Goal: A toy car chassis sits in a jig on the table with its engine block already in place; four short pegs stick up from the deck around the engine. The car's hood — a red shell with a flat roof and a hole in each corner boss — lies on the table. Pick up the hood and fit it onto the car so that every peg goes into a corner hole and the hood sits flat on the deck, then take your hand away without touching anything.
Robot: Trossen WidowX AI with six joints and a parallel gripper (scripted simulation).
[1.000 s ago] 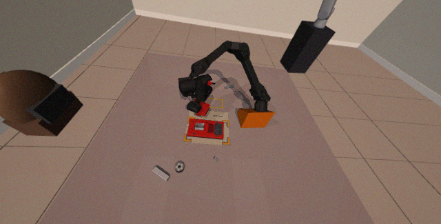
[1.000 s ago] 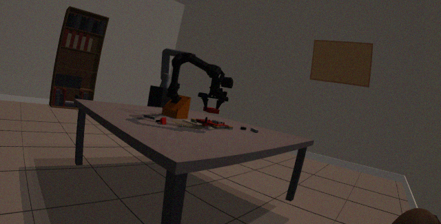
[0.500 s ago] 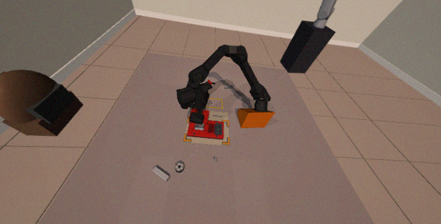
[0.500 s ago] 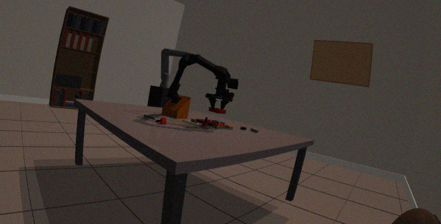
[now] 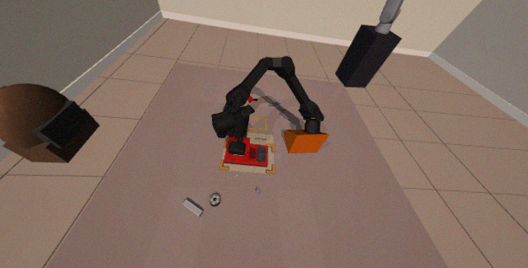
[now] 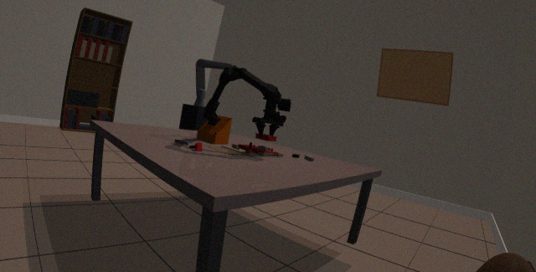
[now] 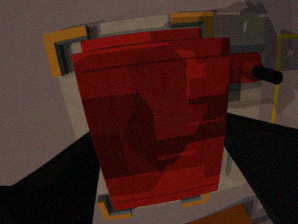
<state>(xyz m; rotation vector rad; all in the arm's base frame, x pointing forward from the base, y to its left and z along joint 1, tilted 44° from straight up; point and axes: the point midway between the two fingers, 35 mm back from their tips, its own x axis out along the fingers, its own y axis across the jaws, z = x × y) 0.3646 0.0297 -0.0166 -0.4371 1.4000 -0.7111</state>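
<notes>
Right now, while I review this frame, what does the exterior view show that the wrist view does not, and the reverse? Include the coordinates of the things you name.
Only exterior: the bookshelf (image 6: pixel 121 71), the corkboard (image 6: pixel 414 77) and the table legs (image 6: pixel 358 213).
Only wrist: the orange corner brackets (image 7: pixel 65 34) around the jig, distinct enough to tell apart; in exterior they blur together.
Both: the hood (image 6: pixel 266 137) (image 7: pixel 150 115) held in the gripper (image 6: pixel 266 133) (image 7: pixel 158 128), and part or all of the orange block (image 6: pixel 222 133) (image 7: pixel 225 215).
</notes>
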